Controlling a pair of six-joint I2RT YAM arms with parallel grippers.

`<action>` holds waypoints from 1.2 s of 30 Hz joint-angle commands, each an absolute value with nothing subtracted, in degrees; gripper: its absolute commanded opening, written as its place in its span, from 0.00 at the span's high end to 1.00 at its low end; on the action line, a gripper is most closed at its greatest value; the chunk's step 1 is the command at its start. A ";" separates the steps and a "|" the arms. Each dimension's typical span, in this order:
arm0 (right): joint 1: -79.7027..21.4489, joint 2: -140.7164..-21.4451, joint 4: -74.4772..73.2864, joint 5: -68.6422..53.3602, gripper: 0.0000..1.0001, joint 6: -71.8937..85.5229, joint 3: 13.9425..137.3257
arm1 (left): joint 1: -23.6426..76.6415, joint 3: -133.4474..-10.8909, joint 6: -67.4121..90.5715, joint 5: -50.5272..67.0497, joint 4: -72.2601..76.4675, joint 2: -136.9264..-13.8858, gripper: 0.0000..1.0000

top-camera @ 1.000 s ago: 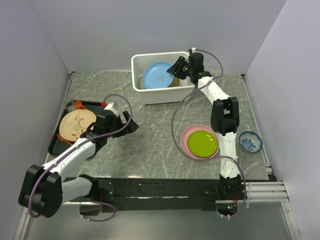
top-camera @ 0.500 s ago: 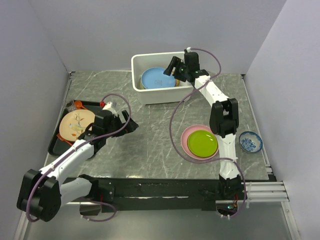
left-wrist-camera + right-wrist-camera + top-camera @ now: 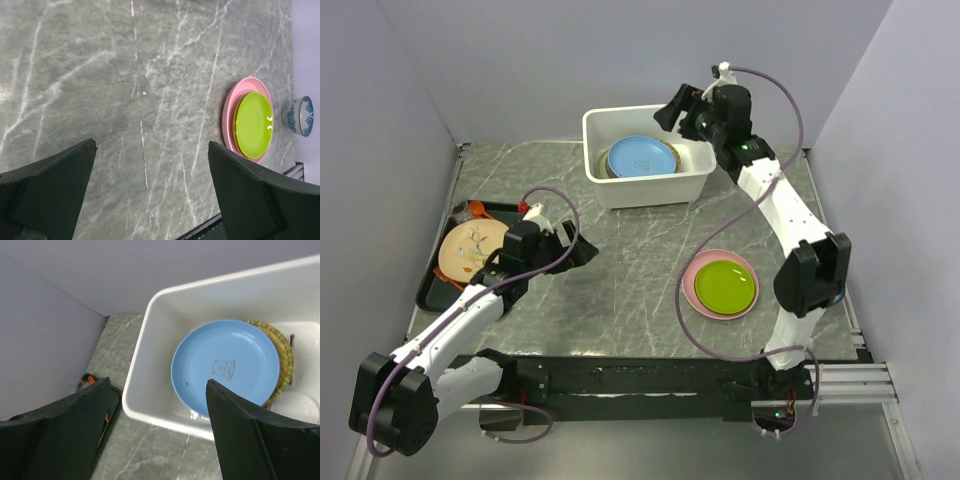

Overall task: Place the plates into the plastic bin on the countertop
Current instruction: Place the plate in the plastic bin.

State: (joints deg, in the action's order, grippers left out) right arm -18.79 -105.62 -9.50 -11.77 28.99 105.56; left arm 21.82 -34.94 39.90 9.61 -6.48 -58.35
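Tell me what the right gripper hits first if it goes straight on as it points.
Probably the blue plate lying in the white bin: the open right gripper aims down at it. Depth is unclear, so the bin's near wall could come first.

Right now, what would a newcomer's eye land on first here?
First, the blue plate lying flat on a yellow woven disc inside the white bin at the back, with the right pincer open over the bin's back right corner. Next, the lime plate stacked on a pink plate on the right of the counter, not yet binned.
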 commanded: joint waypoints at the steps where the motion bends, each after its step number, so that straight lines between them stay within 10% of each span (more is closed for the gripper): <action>1: -19.34 -97.22 -7.21 -10.81 0.17 27.60 94.53 | 22.23 -35.51 40.43 13.62 -2.64 -59.50 0.01; 36: -6.51 -62.05 -7.56 -9.75 0.20 30.14 42.90 | 40.95 -55.53 40.52 20.39 8.79 -89.11 0.01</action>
State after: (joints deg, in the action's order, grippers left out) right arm -9.10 -64.51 -7.90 -7.90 29.10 45.28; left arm 39.40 -51.03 40.18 18.04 5.41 -86.74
